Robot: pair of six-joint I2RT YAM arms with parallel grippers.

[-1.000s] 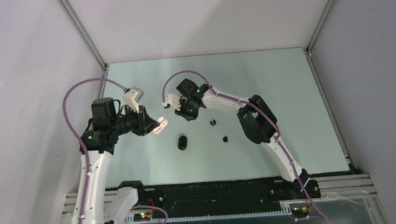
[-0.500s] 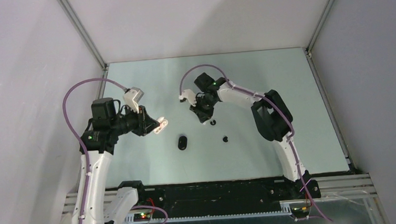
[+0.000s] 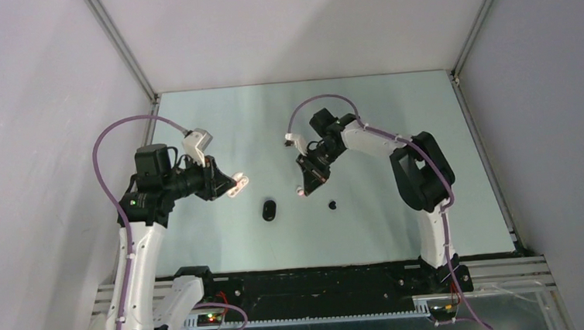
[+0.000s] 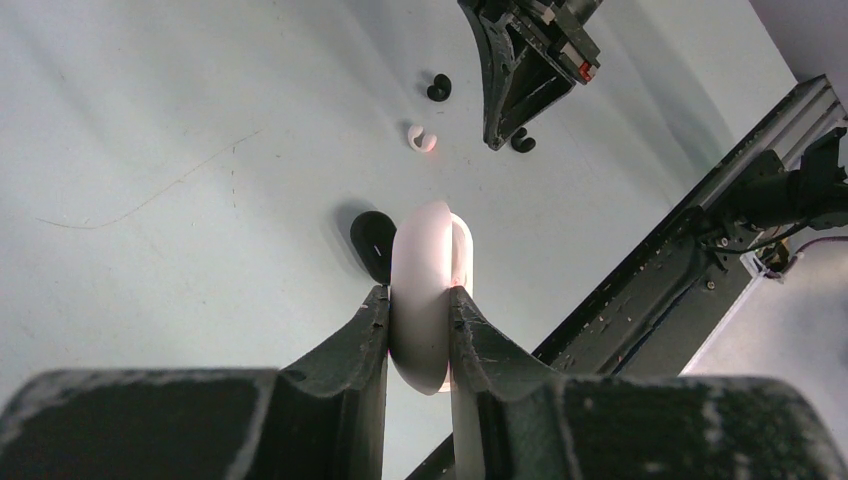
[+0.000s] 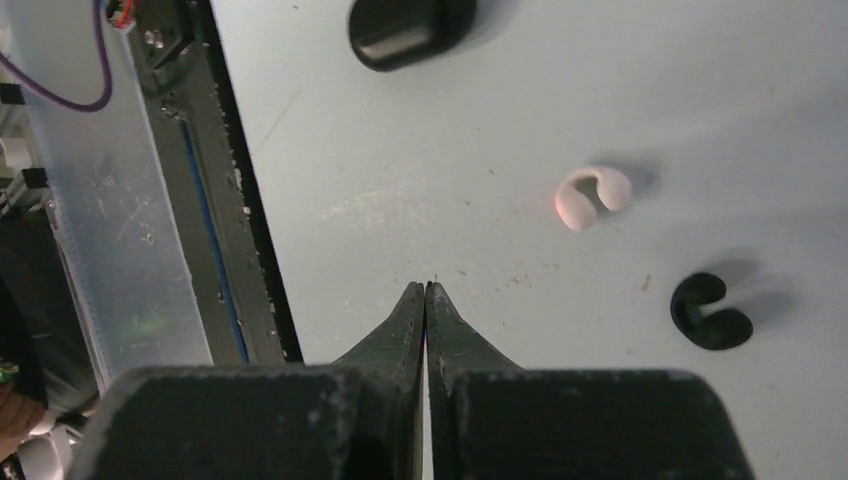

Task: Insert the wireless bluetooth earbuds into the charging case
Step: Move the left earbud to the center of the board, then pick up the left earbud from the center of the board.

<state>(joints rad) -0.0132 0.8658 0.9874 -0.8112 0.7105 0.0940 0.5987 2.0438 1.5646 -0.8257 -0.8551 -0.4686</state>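
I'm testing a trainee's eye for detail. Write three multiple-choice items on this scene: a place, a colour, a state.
1. Where is the black charging case? A held in the air; B lying on the table; C inside a box.
2. What colour is the case in the left gripper? A black; B blue; C white.
3. How is the right gripper? A shut, empty; B wide open; C shut on a bud.
Answers: 1 B, it rests on the table between the arms. 2 C, a white oval case sits clamped there. 3 A, its tips meet with nothing between; the white bud lies apart.
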